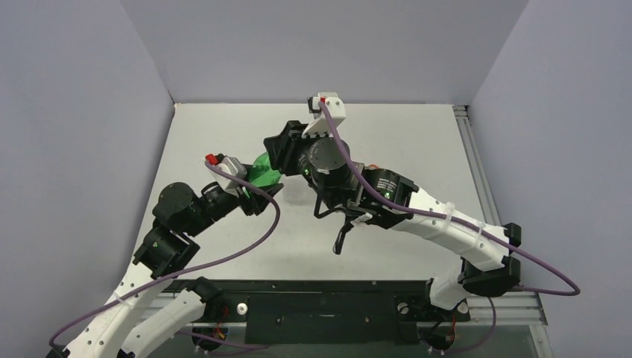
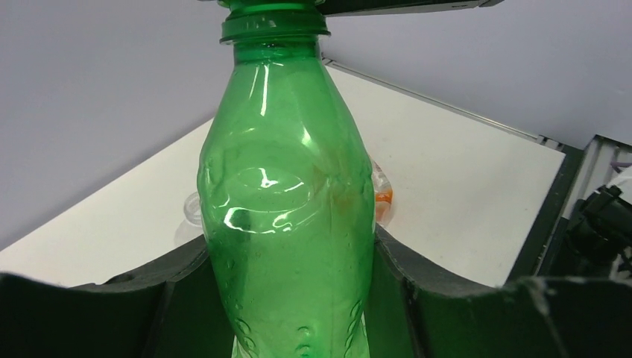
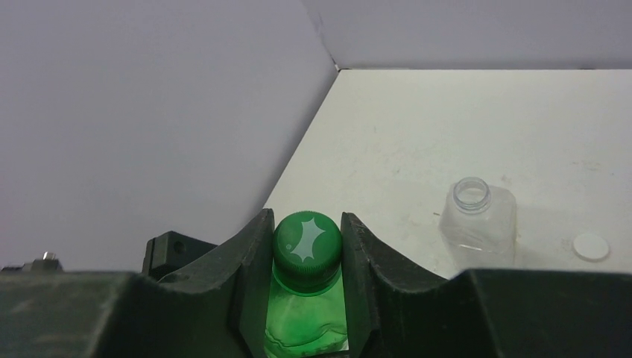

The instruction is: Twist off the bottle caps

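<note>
My right gripper (image 3: 307, 257) pinches the green cap (image 3: 306, 239); my left gripper (image 2: 291, 298) clamps the green bottle (image 2: 287, 186) low, neck pointing into right's jaws.

The left gripper (image 2: 291, 298) has its black fingers (image 2: 447, 298) pressed against either side of an upright translucent green plastic bottle (image 2: 287, 209), its green screw cap (image 2: 268, 4) barely showing at the top edge, while an orange plastic bottle (image 2: 382, 197) peeks from behind on the white table (image 2: 462, 171).

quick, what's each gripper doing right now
left gripper: closed on the green bottle
right gripper: closed on the green cap
</note>
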Available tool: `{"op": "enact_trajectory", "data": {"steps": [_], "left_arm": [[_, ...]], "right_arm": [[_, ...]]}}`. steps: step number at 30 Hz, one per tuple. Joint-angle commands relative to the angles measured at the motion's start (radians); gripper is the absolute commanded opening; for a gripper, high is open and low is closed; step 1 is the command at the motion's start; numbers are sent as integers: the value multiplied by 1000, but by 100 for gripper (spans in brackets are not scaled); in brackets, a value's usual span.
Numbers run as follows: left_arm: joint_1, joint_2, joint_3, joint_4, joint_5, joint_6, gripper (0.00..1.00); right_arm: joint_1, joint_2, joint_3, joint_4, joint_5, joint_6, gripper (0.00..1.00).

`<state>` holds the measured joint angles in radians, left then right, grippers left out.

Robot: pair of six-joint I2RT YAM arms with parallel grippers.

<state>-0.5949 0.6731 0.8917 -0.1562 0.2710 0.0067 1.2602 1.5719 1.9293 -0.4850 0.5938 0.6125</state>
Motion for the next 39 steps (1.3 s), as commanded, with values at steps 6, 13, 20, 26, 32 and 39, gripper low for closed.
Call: {"op": "enact_trajectory", "data": {"steps": [6,13,20,26,32,39], "left_arm": [[-2,9,91,107,248,-207,0],[15,45,121,157,500,-406,0],[23,80,151,240,714,-598,0],[21,107,155,296,873,-724,0],[17,122,184,318,938,-808,0],[27,117,264,233,873,-671,0]], "right_arm": [[-48,-295,-343,282,-418,-124,0],[-101,-442,-529,411,-684,-115,0],[-132,-535,-586,475,-896,-146,0],[-148,-536,-559,466,-1034,-179,0],[-150,-522,-533,411,-1092,-248,0],[-165,-506,-464,294,-1015,-293,27]]}}
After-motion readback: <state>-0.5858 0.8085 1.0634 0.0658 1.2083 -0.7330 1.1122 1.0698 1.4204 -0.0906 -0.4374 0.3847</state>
